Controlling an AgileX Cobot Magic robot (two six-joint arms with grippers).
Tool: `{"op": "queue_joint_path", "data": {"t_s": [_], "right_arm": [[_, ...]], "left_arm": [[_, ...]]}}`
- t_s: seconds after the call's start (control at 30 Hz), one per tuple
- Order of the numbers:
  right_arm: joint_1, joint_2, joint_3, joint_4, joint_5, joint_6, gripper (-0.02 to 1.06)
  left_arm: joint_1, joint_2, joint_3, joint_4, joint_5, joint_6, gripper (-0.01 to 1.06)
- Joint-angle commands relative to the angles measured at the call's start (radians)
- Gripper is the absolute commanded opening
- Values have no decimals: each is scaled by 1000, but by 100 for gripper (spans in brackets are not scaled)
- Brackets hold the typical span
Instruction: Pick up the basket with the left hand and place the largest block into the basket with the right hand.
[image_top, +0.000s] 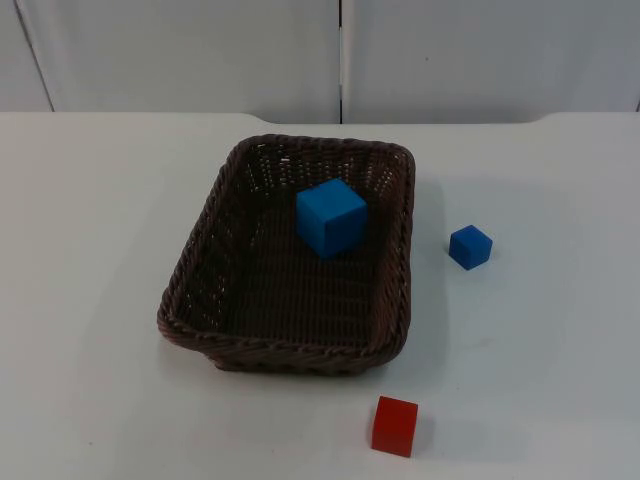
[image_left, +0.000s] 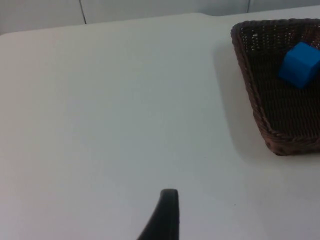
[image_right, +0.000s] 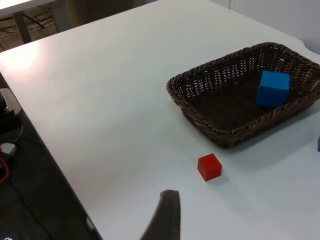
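Observation:
A dark brown woven basket (image_top: 285, 355) stands on the white table, a little left of the middle. The largest block, a blue cube (image_top: 331, 217), lies inside it near the far right corner. A small blue cube (image_top: 470, 247) rests on the table right of the basket, and a red cube (image_top: 395, 426) in front of it. My left gripper (image_left: 167, 215) hangs over bare table, well apart from the basket (image_left: 255, 100) and its blue cube (image_left: 299, 65). My right gripper (image_right: 165, 215) waits far from the basket (image_right: 210, 125), with the red cube (image_right: 209, 166) between them.
The grey partition wall (image_top: 340, 55) closes off the table's far side. In the right wrist view the table edge (image_right: 50, 150) drops to a dark floor with cables and gear (image_right: 7, 150).

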Motion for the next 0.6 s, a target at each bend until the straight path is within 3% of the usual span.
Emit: {"op": "queue_joint_path", "data": {"t_s": [0.0,0.2,0.37,0.43,0.47,0.57], "right_arm": [[2,-6,5,-10,-14,-11,75],[2,-6,5,-14,-11,-11,75],[2,-6,5,-20,43,-7,75],[2,-6,12,-49,109,27,75],[2,-6,25,-71,106,82,75],[2,-6,29,-89,101,103,75]], "left_arm": [[-1,-2,5,-12,2,3,81],[-1,-2,5,-12,2,3,81],[-1,-2,5,-12,2,3,81],[-1,-2,5,-10,2,3,81],[-1,-2,5,-7,2,3,81],[-1,-2,5,-7,2,3,81]]}}
